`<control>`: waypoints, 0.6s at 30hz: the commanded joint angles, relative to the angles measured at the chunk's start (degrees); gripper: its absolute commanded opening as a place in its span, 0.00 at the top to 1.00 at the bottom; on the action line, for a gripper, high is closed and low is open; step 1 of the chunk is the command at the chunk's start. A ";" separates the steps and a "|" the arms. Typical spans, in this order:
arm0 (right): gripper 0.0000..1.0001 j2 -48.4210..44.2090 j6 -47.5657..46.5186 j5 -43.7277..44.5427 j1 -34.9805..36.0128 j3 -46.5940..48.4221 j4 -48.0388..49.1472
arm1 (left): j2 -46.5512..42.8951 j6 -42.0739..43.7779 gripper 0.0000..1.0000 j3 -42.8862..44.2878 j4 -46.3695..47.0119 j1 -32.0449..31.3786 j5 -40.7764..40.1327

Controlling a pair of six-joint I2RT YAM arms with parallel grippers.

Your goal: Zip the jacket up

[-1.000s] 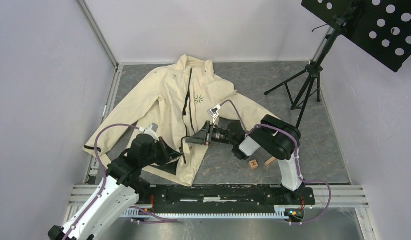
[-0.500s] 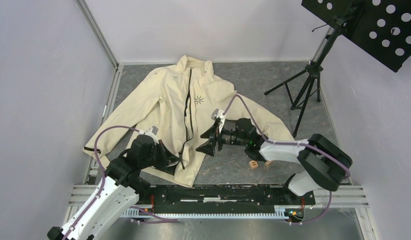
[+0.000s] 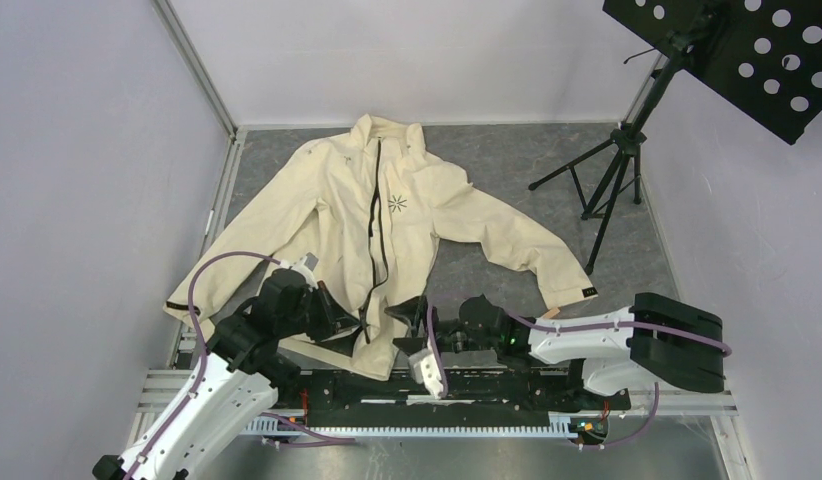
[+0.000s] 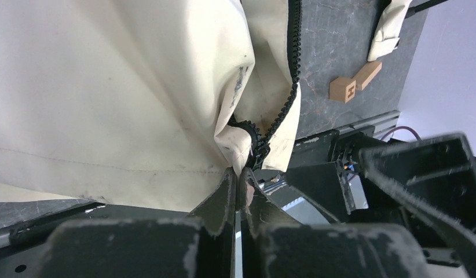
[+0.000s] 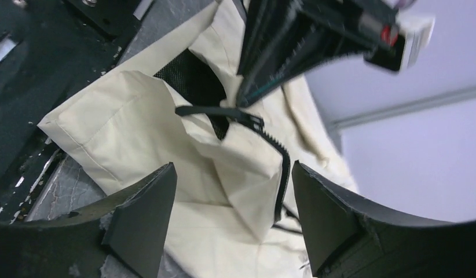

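The cream-beige jacket point(image 3: 327, 215) lies flat, collar at the far end, its dark zipper point(image 3: 379, 220) partly open down the front. My left gripper point(image 3: 359, 322) is shut on the jacket's bottom hem beside the zipper's lower end; the left wrist view shows its jaws pinching the cream fabric point(image 4: 240, 174) just below the zipper teeth point(image 4: 293, 35). My right gripper point(image 3: 402, 322) is open and empty, low and right of the same hem corner. In the right wrist view its open gripper point(image 5: 233, 197) frames the jacket's hem corner point(image 5: 235, 168) and zipper edge point(image 5: 280, 174).
Two small wooden blocks point(image 4: 343, 90) lie on the grey floor right of the hem. A music stand tripod point(image 3: 622, 150) with a black perforated panel point(image 3: 747, 60) stands at the back right. The black base rail point(image 3: 467, 385) runs along the near edge.
My right arm has swung from over the jacket's middle down toward the near edge and now sits low beside the hem. My left gripper has kept its hold on the hem.
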 commanded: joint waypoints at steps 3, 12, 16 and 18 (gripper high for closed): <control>0.34 0.78 -21.62 -4.52 3.32 3.39 -2.92 | 0.26 1.42 0.98 2.48 -1.03 -0.29 3.24; 0.52 6.39 -29.16 -0.91 6.32 7.61 -3.29 | 0.90 2.26 0.98 2.82 -1.08 -0.29 3.53; 0.57 8.70 -31.96 1.09 6.46 8.20 -2.14 | 0.90 2.65 0.98 2.89 -1.63 -0.29 3.57; 0.57 9.67 -33.20 2.11 6.56 8.58 -1.70 | 0.62 2.74 0.98 2.81 -1.74 -0.33 3.66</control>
